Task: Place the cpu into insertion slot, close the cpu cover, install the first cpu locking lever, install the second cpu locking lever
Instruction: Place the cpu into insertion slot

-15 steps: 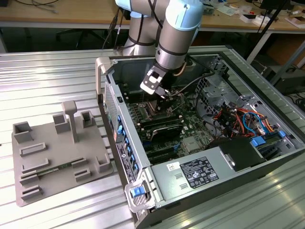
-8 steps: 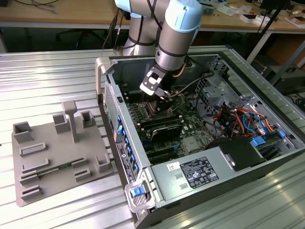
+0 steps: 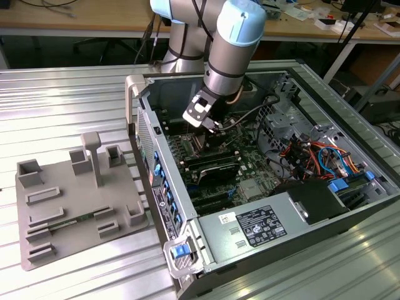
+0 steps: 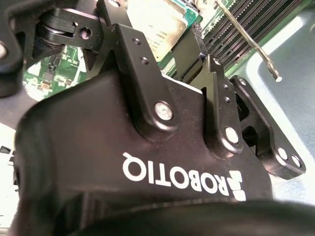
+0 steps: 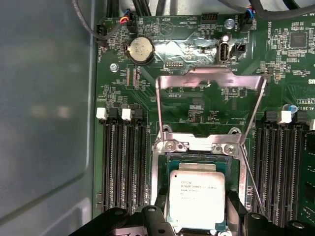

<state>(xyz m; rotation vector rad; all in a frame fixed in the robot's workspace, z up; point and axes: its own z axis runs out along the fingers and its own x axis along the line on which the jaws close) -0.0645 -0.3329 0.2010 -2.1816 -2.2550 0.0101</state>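
Note:
In the first wrist view the cpu [image 5: 197, 196], silver-topped, sits within the square insertion slot [image 5: 233, 169]. My gripper [image 5: 197, 219] straddles it, a black finger pressed against each side. The second wrist view shows the same cpu [image 4: 157, 22] between the black fingers [image 4: 194, 46]. The cpu cover [image 5: 211, 77], a silver frame, stands raised on its hinge beyond the socket. A thin locking lever [image 5: 252, 184] stands free beside the socket and appears in the second wrist view as a rod [image 4: 246, 39]. In the exterior view the gripper [image 3: 206, 128] reaches down into the open computer case.
Black memory slots [image 5: 123, 162] flank the socket on both sides. The case wall [image 3: 156, 162], a power supply [image 3: 256, 225] and cable bundles [image 3: 312, 156] surround the board. A grey fixture plate [image 3: 75, 206] lies on the metal table at the exterior view's left.

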